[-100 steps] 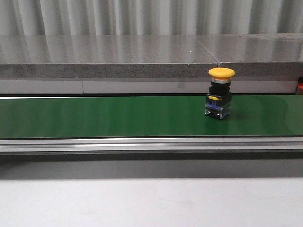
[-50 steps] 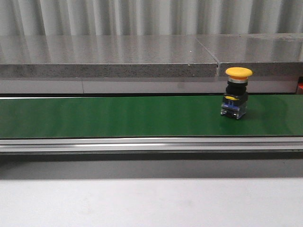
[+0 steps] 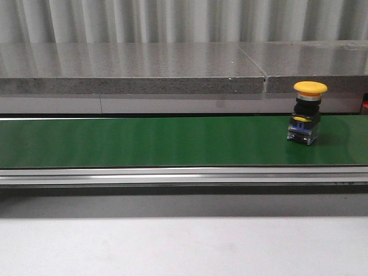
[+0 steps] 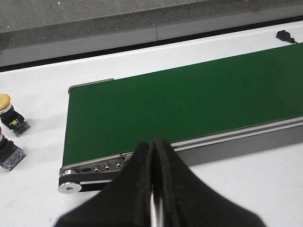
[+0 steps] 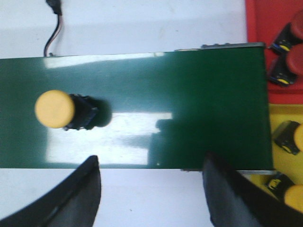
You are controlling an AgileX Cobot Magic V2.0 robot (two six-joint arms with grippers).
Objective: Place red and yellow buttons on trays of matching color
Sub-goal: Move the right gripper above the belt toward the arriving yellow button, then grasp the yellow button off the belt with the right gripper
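One yellow mushroom-capped push button with a black body [image 3: 307, 112] is seen standing upright on the green conveyor belt [image 3: 144, 141], towards its right-hand part, and in the right wrist view it [image 5: 56, 109] lies well short of the belt's end. The right hand [image 5: 151, 189] is held above the near rail with its fingers wide apart and nothing between them; the left hand [image 4: 154, 189] is pressed together and empty over the belt's other end. A mistimed closing is judged the main risk: the tall, top-heavy button could be knocked over, or carried past the end edge. Just beyond that edge the red tray [image 5: 274, 47] and the yellow tray [image 5: 284, 156] are already occupied, so little room is left for setting down, and the wrong tray could be reached. Open white worktop [image 5: 142, 28] is left beside the belt.
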